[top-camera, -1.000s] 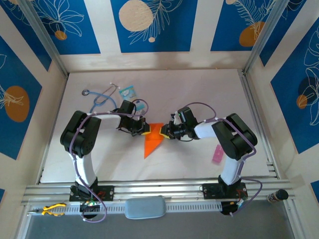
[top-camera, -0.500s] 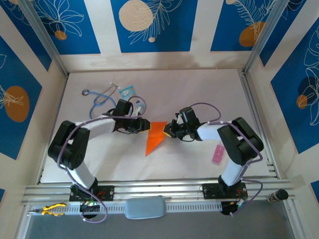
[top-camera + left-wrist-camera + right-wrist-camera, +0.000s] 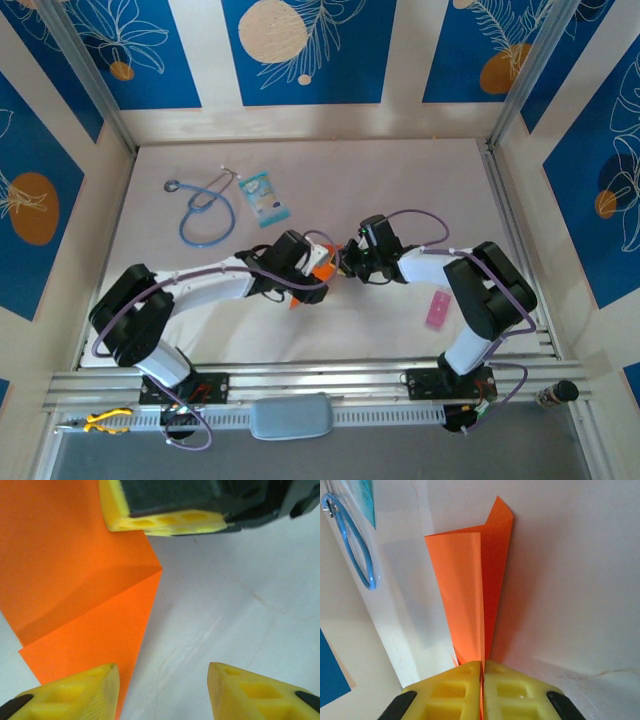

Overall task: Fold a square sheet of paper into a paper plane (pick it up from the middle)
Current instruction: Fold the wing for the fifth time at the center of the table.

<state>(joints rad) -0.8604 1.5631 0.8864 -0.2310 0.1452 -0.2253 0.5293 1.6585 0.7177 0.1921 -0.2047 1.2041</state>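
Note:
The bright orange sheet of paper (image 3: 324, 274), folded along a centre crease, lies mid-table. In the right wrist view the sheet of paper (image 3: 470, 580) runs away from my right gripper (image 3: 482, 665), which is shut on its near tip. My right gripper (image 3: 341, 268) sits just right of the paper. My left gripper (image 3: 312, 280) hovers over the paper from the left. In the left wrist view my left gripper (image 3: 162, 680) is open with bare table between its fingers. Its left finger (image 3: 75, 690) overlaps the edge of the folded paper (image 3: 75, 580). The right gripper's yellow fingers (image 3: 165, 520) rest on the paper at the top.
A blue stethoscope (image 3: 205, 205) and a light-blue packet (image 3: 262, 197) lie at the back left; both show again in the right wrist view, the stethoscope (image 3: 350, 540) and the packet (image 3: 367, 495). A pink strip (image 3: 436, 310) lies left of the right arm's elbow. Enclosure walls surround the table.
My left gripper has let go of the paper and opened, and the left arm has swung right and nearer, over the paper. The right gripper stays shut on the paper.

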